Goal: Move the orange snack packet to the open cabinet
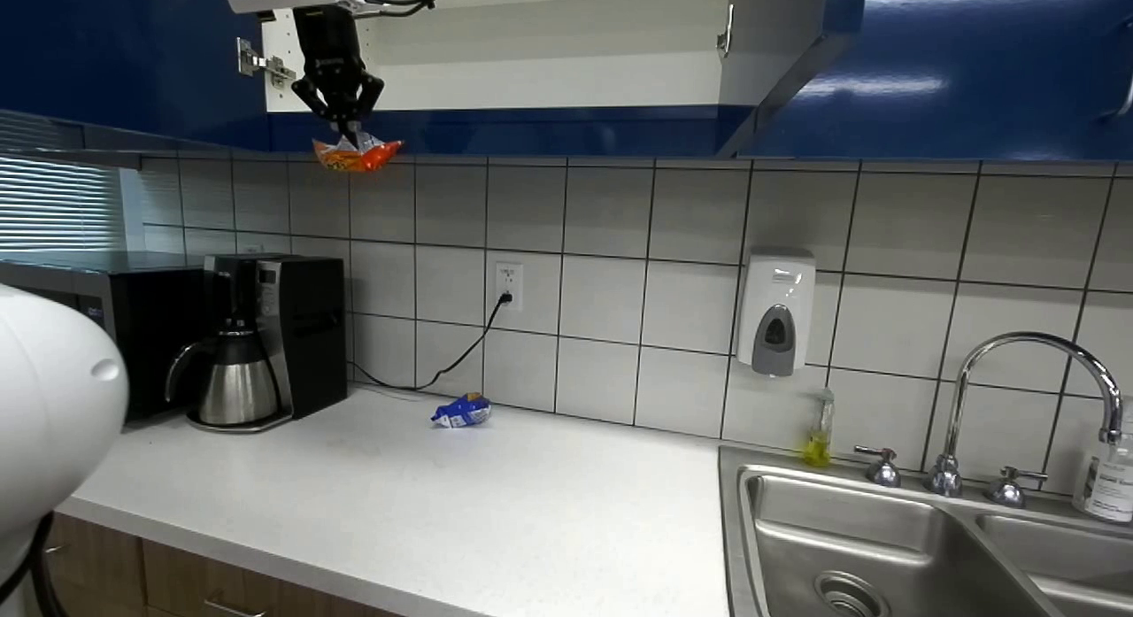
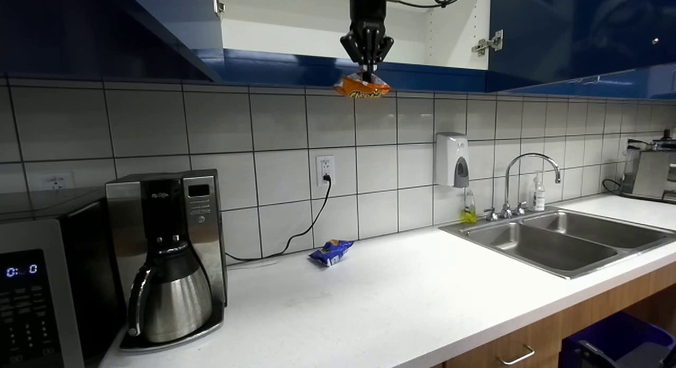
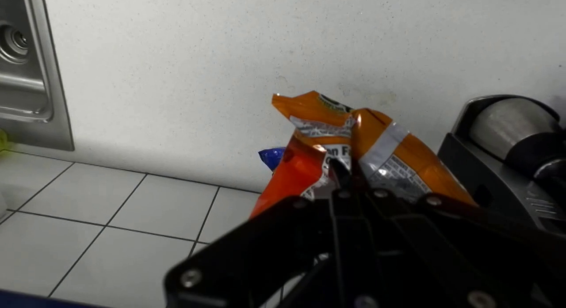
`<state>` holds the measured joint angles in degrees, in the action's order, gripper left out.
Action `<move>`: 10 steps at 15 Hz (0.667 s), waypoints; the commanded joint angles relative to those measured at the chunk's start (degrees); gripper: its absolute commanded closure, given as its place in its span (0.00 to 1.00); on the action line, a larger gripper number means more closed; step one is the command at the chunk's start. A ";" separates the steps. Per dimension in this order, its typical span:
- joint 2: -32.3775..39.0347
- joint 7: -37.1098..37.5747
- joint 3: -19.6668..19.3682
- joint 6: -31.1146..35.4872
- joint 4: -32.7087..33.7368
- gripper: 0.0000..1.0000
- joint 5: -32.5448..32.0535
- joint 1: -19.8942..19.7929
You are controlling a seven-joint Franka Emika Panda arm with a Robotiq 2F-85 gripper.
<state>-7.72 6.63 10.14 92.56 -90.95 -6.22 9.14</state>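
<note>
The orange snack packet [image 1: 376, 155] is pinched in my gripper [image 1: 350, 132], which points down and is shut on the packet's middle. The packet hangs high above the counter, about level with the lower blue edge of the open cabinet [image 1: 549, 132] in both exterior views. In an exterior view, the packet [image 2: 350, 86] and the gripper [image 2: 368, 72] appear in front of the open cabinet [image 2: 428, 72]. In the wrist view, the packet [image 3: 376, 127] bulges on both sides of the closed fingers [image 3: 347, 180]. The cabinet's pale interior is partly cut off at the top.
Blue cabinet doors [image 1: 788, 50] stand open on both sides of the opening. A blue packet [image 2: 331, 252] lies on the white counter [image 2: 369, 304] below. A coffee maker [image 2: 203, 241] and a microwave [image 2: 47, 283] stand on the counter. A soap dispenser [image 1: 777, 312] hangs above the sink [image 1: 739, 511].
</note>
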 commanded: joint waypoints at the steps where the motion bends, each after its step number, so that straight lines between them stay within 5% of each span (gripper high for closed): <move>1: 3.96 -0.87 0.60 -5.07 8.41 1.00 -0.83 0.07; 10: 12.48 -0.53 1.16 -14.94 27.04 1.00 -1.99 1.82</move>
<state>0.38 6.58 10.50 82.89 -72.75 -6.38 9.86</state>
